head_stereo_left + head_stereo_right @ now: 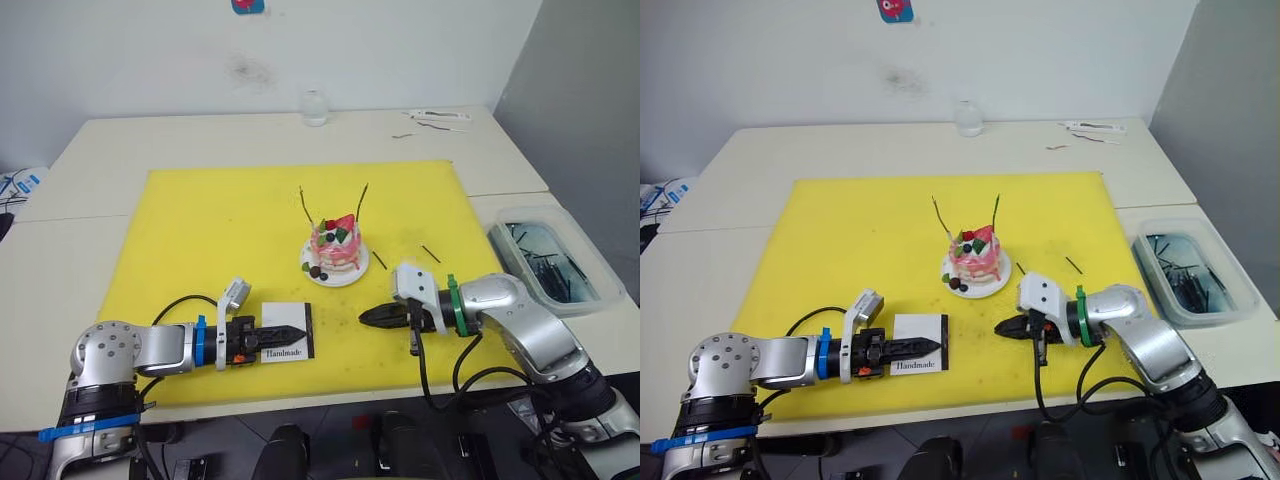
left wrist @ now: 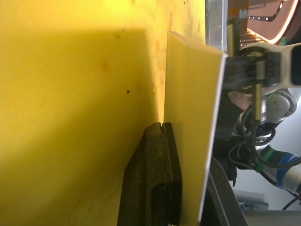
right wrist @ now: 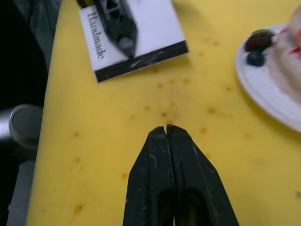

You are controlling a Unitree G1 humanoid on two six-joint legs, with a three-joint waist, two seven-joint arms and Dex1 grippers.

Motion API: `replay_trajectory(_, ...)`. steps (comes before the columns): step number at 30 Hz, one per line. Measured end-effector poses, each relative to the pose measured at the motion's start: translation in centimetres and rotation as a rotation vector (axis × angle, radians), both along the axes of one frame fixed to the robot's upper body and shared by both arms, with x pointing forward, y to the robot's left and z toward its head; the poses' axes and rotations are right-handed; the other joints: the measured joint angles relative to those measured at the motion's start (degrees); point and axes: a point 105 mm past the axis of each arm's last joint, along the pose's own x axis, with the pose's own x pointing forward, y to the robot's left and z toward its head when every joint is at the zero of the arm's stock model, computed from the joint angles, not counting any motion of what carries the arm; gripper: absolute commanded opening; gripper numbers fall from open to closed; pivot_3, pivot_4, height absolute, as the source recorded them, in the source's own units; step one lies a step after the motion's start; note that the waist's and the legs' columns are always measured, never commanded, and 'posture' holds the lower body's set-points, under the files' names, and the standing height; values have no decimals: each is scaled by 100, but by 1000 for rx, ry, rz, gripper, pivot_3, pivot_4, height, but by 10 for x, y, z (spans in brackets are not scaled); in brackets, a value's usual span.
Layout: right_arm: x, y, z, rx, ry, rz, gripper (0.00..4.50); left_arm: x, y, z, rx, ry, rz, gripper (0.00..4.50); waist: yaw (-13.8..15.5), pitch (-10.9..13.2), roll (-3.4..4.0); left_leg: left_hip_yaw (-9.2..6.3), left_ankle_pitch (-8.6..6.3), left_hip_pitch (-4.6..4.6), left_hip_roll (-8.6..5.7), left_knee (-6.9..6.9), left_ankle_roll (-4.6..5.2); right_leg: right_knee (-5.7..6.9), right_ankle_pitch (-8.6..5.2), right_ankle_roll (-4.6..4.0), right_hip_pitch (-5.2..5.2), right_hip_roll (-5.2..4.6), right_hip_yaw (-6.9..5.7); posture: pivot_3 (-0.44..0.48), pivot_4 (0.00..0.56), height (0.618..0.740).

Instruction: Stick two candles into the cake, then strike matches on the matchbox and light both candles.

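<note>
Both claws are seen low over the yellow mat [image 1: 200, 230]. The left claw [image 1: 268, 340] lies across the matchbox [image 1: 288, 333]; in the left wrist view its fingers [image 2: 157, 179] are on either side of the box, gripping it between them. The right claw [image 1: 372, 317] is pressed together with nothing visible between its fingers [image 3: 171, 183], and it points across bare mat toward the matchbox, just in front of the cake [image 1: 335, 245] on its white plate [image 1: 338, 275].

The two candles [image 1: 305, 207] are already planted in the cake, one on each side of the topping, both leaning outward. No flame is seen on either. The two matches [image 1: 430, 254] lie loose on the mat to the right of the plate, one near its rim and one further out; neither is held.

Several risks are judged from here. A match is thin and flat on the mat, so it could be pushed along rather than pinched. The matchbox could slide if it is not held firmly during a strike. The right arm passes close to the plate, so the cake or the leaning candles could be knocked.

One word is read on the matchbox: "Handmade", printed beside the black striking strip [image 3: 141, 61]. A clear tub [image 1: 555, 262] sits on the table [image 1: 100, 140] at the right.
</note>
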Motion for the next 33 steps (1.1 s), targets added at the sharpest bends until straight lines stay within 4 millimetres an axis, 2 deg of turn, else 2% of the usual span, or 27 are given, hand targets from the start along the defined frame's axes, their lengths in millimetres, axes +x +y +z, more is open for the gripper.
replay_trajectory(3,5,-9,14,44,-13,-79,0,0,15,8,16,-9,26,15,-15,1,-1,-2,-2,-7,6,-6,-4,3,-3,-5,-16,2,-1,0,150,740)
replay_trajectory(6,10,-18,19,70,-13,-152,0,4,31,22,29,-43,62,15,3,2,-2,-2,-4,-15,1,-13,-7,0,-5,-9,-22,4,-3,0,150,740)
replay_trajectory(9,18,-29,26,108,-38,-252,0,12,36,54,-29,-143,55,15,40,8,-13,-1,-7,-42,-6,-7,-13,-6,6,12,-37,0,-3,0,150,740)
replay_trajectory(12,26,-42,33,136,-91,-354,0,19,38,97,-83,-299,33,15,64,9,-18,0,-6,-87,-12,0,-15,-10,15,26,-75,-3,-2,0,150,740)
replay_trajectory(15,29,-54,27,130,-95,-428,0,24,39,117,-100,-389,40,15,51,10,-17,7,-1,-91,-11,-1,-30,-12,14,25,-79,-4,2,0,150,740)
replay_trajectory(22,41,-77,21,121,-164,-590,0,37,37,140,-59,-569,98,15,31,12,-20,9,-8,-92,-6,-1,-20,-10,13,25,-83,-1,2,0,150,740)
replay_trajectory(28,26,-90,-2,8,-97,-567,0,45,39,152,6,-730,152,15,37,13,-21,11,-9,-94,-8,3,-18,-13,14,26,-80,-1,3,0,150,740)
replay_trajectory(31,11,-97,-22,-91,-31,-525,0,46,38,159,29,-819,162,15,40,13,-21,11,-9,-94,-7,3,-17,-12,14,25,-80,-1,2,0,150,740)
replay_trajectory(33,8,-102,-23,-137,-32,-515,0,48,39,160,41,-844,168,15,42,13,-21,13,-9,-92,-8,6,-17,-11,14,27,-77,0,4,0,150,740)
